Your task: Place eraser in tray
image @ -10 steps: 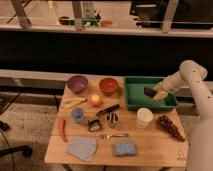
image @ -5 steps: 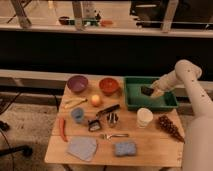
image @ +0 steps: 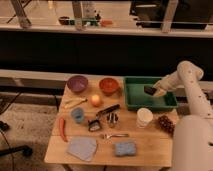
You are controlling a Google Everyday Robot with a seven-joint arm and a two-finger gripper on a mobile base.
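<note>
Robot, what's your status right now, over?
Tool shut on eraser, over the green tray. Eraser not yet set down. Nothing in the way.

Robot test lab: lone wooden table (image: 150, 150) of assorted props, dark glazed partition (image: 100, 47) behind (office chair base (image: 12, 150) at left).

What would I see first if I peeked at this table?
You'd spot the white robot arm on the right, its gripper shut on the dark eraser over the big green tray at the table's back right. Next, the purple bowl and orange bowl side by side, left of the tray.
</note>
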